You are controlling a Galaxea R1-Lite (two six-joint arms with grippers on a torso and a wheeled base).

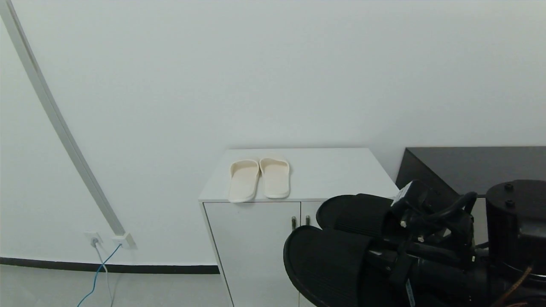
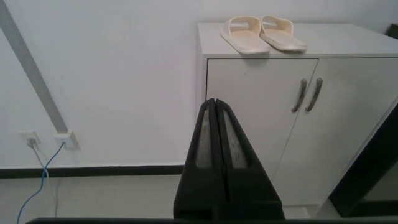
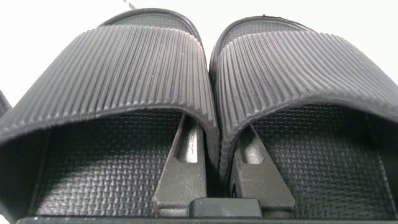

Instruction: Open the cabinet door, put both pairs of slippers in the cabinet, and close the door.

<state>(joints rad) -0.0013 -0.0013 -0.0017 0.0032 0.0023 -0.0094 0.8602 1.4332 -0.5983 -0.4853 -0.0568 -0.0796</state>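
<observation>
Okay, white wall [image 1: 273, 76], grey floor [image 1: 42, 285]. White cabinet [image 1: 332, 172] against the wall, doors [image 1: 251, 243] shut, handles [image 1: 300, 221] side by side. Dark table [image 1: 469, 164] just right of cabinet; socket [image 1: 93, 238] w/ blue cable [image 1: 100, 273] left of it. Cream slippers [image 1: 259, 179] on cabinet top, left part. Right claw [image 3: 216, 149] in front of cabinet's right side, clamped on black slippers [image 1: 337, 247], one finger inside each. Left claw [image 2: 215, 107] pressed closed, empty, facing cabinet front.

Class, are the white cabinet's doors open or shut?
Shut: both cabinet doors sit flush, handles side by side, no interior showing.
</observation>
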